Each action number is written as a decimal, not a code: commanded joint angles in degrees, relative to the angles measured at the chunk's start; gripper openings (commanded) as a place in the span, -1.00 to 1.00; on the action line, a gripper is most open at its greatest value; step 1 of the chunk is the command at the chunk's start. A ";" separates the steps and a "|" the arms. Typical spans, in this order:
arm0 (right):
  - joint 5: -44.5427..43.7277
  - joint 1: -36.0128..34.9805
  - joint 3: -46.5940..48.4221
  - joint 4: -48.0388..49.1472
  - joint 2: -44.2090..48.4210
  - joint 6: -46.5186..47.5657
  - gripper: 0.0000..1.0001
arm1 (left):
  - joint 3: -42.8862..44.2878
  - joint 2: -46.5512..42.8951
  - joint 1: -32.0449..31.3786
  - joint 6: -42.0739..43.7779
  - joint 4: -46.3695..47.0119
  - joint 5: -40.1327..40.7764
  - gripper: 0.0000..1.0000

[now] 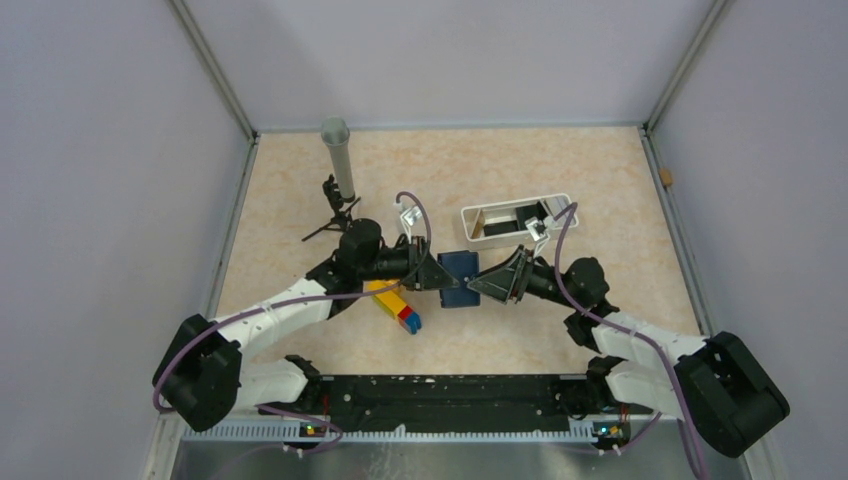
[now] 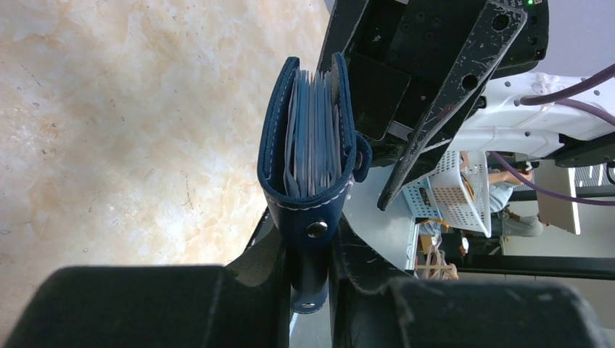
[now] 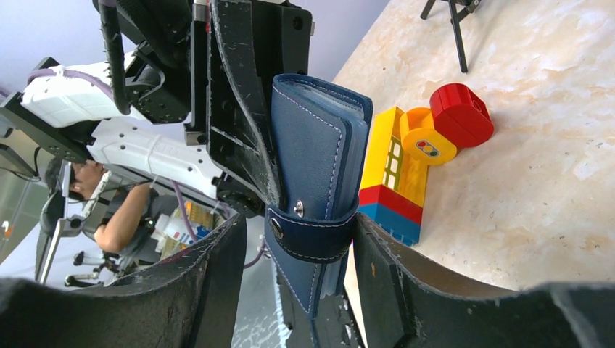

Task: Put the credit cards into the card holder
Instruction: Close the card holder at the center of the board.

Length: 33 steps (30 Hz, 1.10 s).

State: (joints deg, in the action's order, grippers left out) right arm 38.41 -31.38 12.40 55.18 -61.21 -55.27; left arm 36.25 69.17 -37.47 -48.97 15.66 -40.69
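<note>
Card holder point(image 1: 460, 280) at mid-counter point(image 1: 560, 330): left fingers point(image 2: 246, 290), at its 9 o'clock, clamp it. Right fingers point(image 3: 406, 283), at 3 o'clock, straddle it, parted.

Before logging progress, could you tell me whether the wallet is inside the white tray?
No, the wallet is pinched in the left gripper, apart from the tray.

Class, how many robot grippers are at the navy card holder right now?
2. The left gripper is shut on the card holder at its left end in the top view. The right gripper straddles the opposite end, with its jaws open around it. Neither is hidden.
</note>
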 commanded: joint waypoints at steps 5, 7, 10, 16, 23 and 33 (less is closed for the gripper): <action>3.16 -0.97 0.56 14.83 0.53 -4.47 0.07 | -3.23 0.05 1.12 -0.48 4.06 0.78 -1.00; 3.16 -0.98 0.36 16.46 0.23 -5.55 0.06 | -4.01 -0.29 1.24 -0.64 5.40 0.24 -1.00; 3.22 -0.97 -0.07 18.99 -0.22 -7.20 0.05 | -4.95 -0.94 1.51 -0.77 7.21 -0.96 -1.00; 3.24 -0.97 -0.45 22.52 -0.62 -9.70 -0.09 | -6.42 -2.14 1.94 -1.17 10.59 -3.47 -1.00; 3.61 -0.97 0.09 22.94 -0.50 -10.52 -0.16 | -6.72 -3.12 2.28 -0.58 11.04 -5.54 -1.00; 7.23 -1.13 1.89 24.80 -2.89 -11.77 -0.31 | -7.42 -3.27 2.32 -0.34 11.60 -7.41 -1.00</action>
State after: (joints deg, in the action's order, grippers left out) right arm 41.71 -31.38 10.74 68.16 -63.64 -65.10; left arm 30.52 65.73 -35.59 -51.07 29.17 -49.28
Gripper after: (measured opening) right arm 0.354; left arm 0.197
